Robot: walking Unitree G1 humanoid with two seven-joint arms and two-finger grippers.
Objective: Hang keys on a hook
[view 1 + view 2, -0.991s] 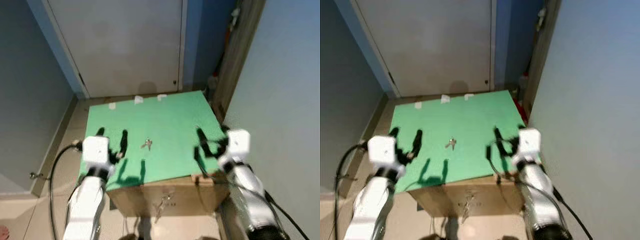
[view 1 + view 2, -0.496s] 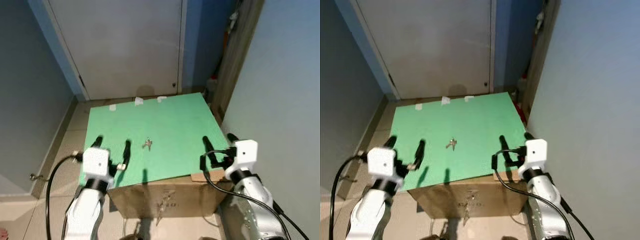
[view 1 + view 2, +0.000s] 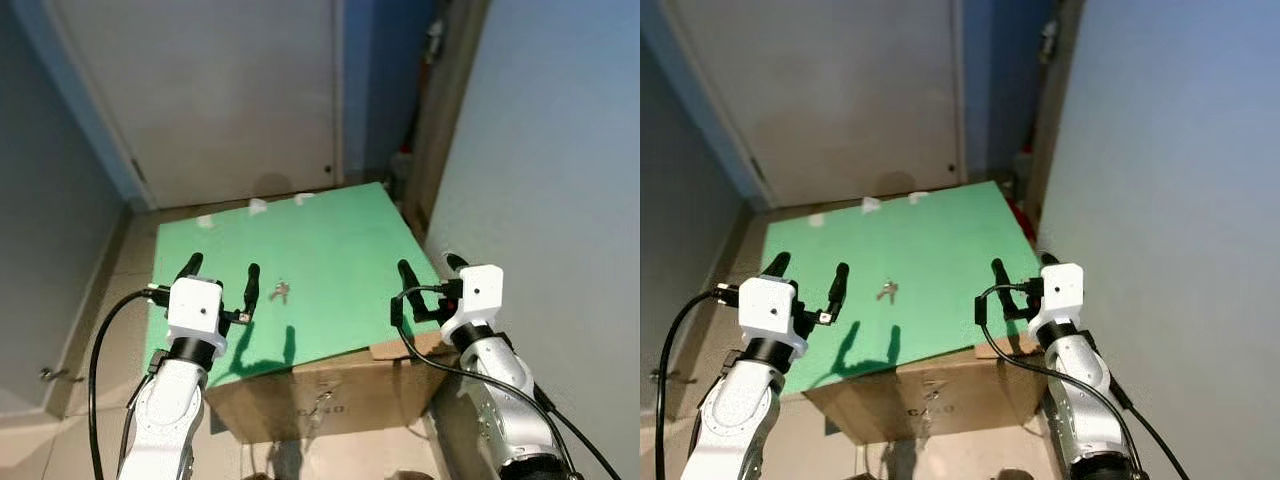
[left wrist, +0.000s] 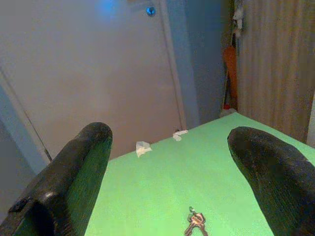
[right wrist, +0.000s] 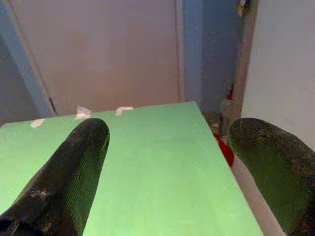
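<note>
A small bunch of keys (image 3: 280,291) lies flat on the green sheet (image 3: 320,240) that covers a cardboard box. In the left wrist view the keys (image 4: 195,222) lie a short way ahead, between the two fingers. My left gripper (image 3: 221,272) is open over the sheet's near left part, just left of the keys. My right gripper (image 3: 428,270) is open at the sheet's near right edge, with nothing between its fingers.
The cardboard box (image 3: 330,395) stands in a narrow corner. A white door (image 3: 220,90) is behind it, a blue wall (image 3: 550,150) on the right and a grey wall (image 3: 50,260) on the left. Bits of white tape (image 3: 257,207) hold the sheet's far edge.
The camera has swung, so the whole scene shifted left and tilted. Both grippers stay open near the sheet's front edge; the keys have not moved.
</note>
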